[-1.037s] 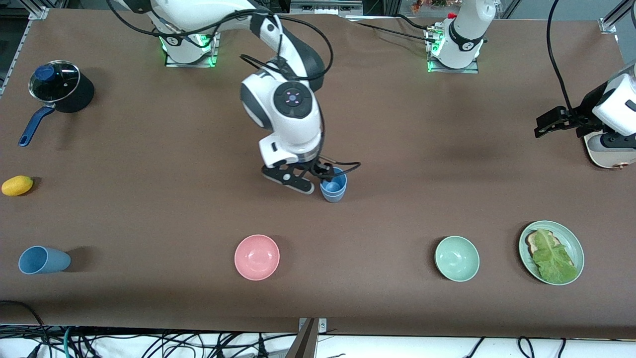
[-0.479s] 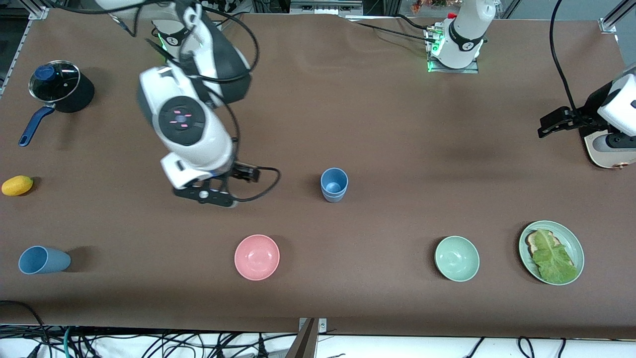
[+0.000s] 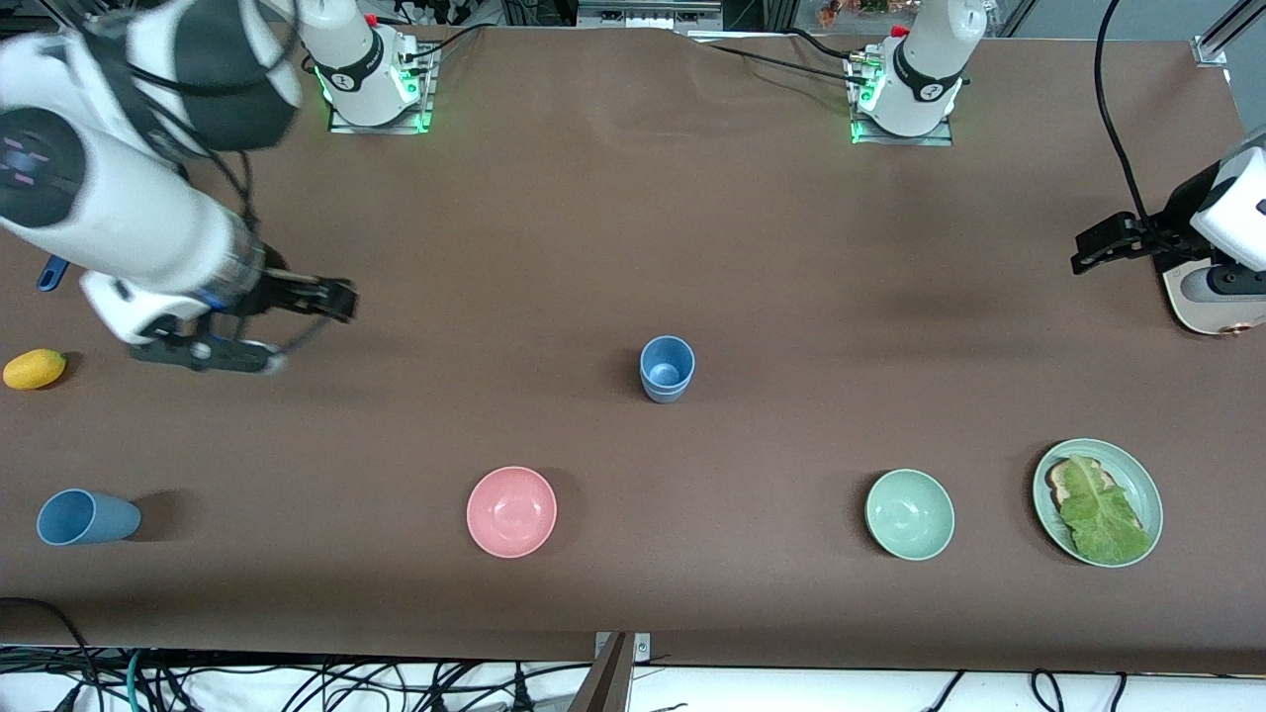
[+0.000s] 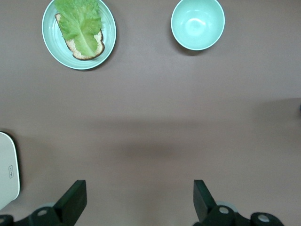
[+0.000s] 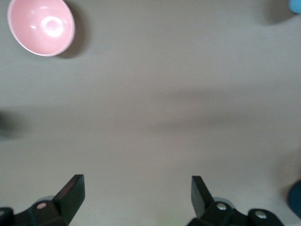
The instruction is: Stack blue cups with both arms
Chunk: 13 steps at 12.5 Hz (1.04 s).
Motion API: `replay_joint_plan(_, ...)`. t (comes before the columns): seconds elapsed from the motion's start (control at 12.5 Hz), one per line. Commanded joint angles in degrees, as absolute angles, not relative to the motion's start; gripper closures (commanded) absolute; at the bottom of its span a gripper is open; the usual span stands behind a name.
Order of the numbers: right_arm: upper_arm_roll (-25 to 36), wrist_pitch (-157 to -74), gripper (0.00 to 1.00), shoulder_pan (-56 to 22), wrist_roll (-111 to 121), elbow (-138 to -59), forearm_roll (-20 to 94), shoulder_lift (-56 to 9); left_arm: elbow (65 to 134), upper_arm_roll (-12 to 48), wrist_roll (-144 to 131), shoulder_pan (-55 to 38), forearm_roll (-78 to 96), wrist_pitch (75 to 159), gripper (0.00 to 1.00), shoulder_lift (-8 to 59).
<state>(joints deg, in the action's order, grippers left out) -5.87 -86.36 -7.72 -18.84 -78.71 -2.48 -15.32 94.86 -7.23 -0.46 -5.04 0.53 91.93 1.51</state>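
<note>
My brown table (image 3: 633, 247) runs nearly edge to edge under even light, with tangled black cables (image 3: 297, 682) hanging below the edge nearest the front camera and silver frame rails (image 3: 1212, 44) at the corners by my bases.

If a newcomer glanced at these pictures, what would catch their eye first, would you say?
Probably the right gripper, open and empty over bare table toward the right arm's end. Next, the stacked blue cups standing upright mid-table, and a lone blue cup lying on its side, nearer the front camera. The left gripper waits open at its own end.
</note>
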Motion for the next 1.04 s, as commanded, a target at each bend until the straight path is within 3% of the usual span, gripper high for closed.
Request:
replay_joint_plan(0.0, -6.5, -86.93, 0.0, -3.88, -15.04, -90.41, -0.62, -4.42, 93.69, -7.03, -0.62, -4.92, 0.09, 90.97, 0.0, 1.93)
replay_joint_plan(0.24, -5.98, -86.23, 0.0, 0.95, -10.04, -93.78, 0.96, -0.62, 93.69, -7.03, -0.62, -4.92, 0.09, 90.97, 0.0, 2.02)
replay_joint_plan(0.96, -4.92, -85.52, 0.0, 1.23, -9.05, -88.69, 0.36, -2.64, 93.69, -7.03, -0.62, -4.92, 0.09, 90.97, 0.0, 2.02)
